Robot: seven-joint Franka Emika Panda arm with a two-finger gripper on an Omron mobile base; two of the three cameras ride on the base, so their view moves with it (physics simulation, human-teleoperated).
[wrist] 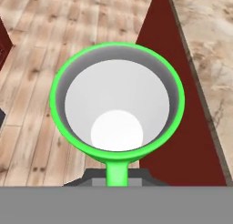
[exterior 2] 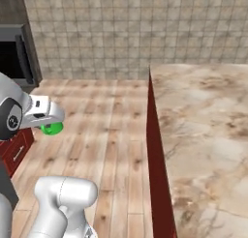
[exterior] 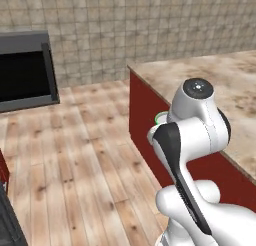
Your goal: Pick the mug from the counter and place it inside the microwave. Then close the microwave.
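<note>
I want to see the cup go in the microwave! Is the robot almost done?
About halfway. Done: the mug is off the counter, gripped in the shut claw and hanging over the wooden floor. Happening now: carrying it. Left: put it inside the microwave, whose door is open, then shut that door.

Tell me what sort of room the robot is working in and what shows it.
Most likely a kitchen, a rendered one. A marbled stone counter sits on a red cabinet base, an open microwave stands by the tiled wall, and the claw holds a green mug above the wooden floor.
</note>
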